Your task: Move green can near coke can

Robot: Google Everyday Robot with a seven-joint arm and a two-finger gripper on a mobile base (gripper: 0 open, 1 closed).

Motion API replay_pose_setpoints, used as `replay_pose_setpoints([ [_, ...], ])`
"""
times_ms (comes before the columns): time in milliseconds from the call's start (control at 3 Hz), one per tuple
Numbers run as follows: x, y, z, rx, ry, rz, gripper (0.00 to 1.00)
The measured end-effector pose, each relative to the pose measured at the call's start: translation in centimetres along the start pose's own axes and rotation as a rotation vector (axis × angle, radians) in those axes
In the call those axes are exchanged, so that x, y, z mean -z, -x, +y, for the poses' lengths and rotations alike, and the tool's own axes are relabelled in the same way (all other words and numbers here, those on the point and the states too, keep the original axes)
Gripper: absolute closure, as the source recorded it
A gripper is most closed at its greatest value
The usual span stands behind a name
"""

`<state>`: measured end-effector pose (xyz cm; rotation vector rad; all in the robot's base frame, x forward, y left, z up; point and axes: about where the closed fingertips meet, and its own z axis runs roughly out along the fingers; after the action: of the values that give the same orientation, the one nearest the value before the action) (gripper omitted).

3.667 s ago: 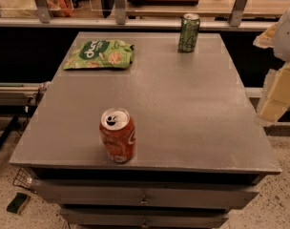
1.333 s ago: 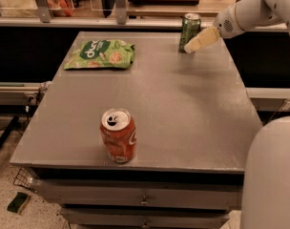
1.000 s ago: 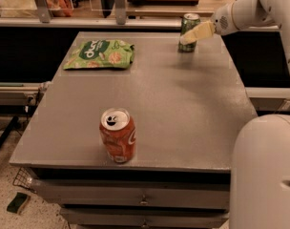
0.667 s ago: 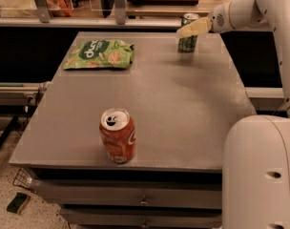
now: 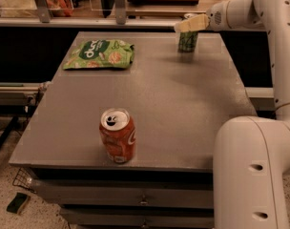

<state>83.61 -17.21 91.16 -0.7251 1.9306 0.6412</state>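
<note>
The green can [image 5: 188, 41] stands upright at the far right of the grey table [image 5: 183, 104]. The coke can [image 5: 117, 136] stands upright near the table's front edge, left of centre, its silver top and pull tab showing. My gripper [image 5: 190, 24] reaches in from the right on the white arm [image 5: 240, 11]. It sits at the green can's top and covers the rim. The two cans are far apart.
A flat green snack bag [image 5: 100, 54] lies at the far left of the table. A thick part of my white arm is at the table's front right corner. Drawers [image 5: 135, 202] run under the tabletop. A rail and shelf with clutter [image 5: 88, 4] stand behind the table.
My gripper has moved left and down, from beside the green can's right side to over its top. Both cans and the snack bag have stayed in place.
</note>
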Motion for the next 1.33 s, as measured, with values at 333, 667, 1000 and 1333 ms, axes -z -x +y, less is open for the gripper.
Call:
replay_pose_setpoints([
  [333, -0.2, 0.3, -0.2, -0.011, 0.002, -0.014, 0.0],
  [667, -0.7, 0.3, 0.6, 0.116, -0.043, 0.099, 0.15],
  [1000, -0.1, -1.1, -1.5, 0.223, -0.137, 0.208, 0.18],
  [1333, -0.6, -1.4, -1.6, 0.191, -0.136, 0.203, 0.0],
])
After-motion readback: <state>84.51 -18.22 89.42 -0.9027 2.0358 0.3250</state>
